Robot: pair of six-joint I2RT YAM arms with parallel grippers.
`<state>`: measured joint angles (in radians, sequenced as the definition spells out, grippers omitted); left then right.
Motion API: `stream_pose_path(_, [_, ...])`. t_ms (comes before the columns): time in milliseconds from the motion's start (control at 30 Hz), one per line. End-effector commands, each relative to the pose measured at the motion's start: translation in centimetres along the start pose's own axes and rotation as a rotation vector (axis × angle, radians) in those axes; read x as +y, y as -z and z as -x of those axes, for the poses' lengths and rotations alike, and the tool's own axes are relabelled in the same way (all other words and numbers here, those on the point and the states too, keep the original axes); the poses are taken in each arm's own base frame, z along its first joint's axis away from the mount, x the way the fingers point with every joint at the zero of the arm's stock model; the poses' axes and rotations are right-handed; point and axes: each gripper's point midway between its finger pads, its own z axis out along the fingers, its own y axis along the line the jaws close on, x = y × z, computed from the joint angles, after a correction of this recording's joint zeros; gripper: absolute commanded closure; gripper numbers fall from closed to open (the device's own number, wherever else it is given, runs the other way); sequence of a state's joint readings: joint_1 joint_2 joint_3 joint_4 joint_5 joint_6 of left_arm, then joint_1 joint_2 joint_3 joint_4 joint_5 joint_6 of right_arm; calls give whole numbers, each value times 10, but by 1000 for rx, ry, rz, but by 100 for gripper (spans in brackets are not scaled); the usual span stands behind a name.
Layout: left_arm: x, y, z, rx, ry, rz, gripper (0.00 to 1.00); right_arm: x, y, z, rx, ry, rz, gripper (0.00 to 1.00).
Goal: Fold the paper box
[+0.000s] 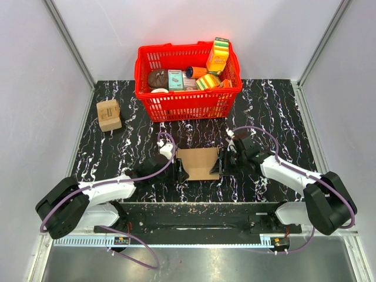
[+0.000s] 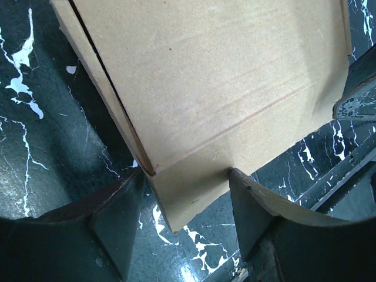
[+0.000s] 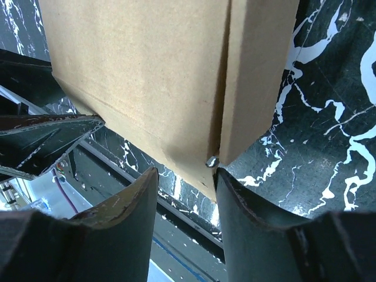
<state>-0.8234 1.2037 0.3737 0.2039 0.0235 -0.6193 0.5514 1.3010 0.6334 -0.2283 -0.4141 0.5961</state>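
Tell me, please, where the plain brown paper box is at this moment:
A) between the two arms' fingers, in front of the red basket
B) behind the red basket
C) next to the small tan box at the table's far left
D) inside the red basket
A: the top view shows the paper box in front of the red basket, and the left fingers and right fingers are at its opposite ends.

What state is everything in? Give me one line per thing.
paper box: lying on the table, between both arms' fingers.
left fingers: apart, astride a box flap; grip unclear.
right fingers: apart, box corner between them, not clamped.
red basket: upright, full of packages.
small tan box: closed, standing alone.
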Motion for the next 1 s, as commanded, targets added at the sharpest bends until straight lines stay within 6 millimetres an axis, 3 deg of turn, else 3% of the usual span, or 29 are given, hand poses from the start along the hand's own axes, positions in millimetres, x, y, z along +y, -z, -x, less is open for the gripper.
stream_pose_path(0, [-41, 3, 31, -79, -1, -148, 38, 31, 1, 17, -47, 31, 126, 51])
stream_pose_path(233, [-37, 3, 32, -73, -15, -122, 38, 21, 3, 18, -61, 51, 71, 41])
stream_pose_path(400, [-33, 6, 33, -77, -23, -101, 37, 2, 10, 18, -73, 80, -46, 34])
stream_pose_path(967, [-25, 6, 32, -73, -18, -87, 38, -17, 28, 30, -128, 121, -199, 31])
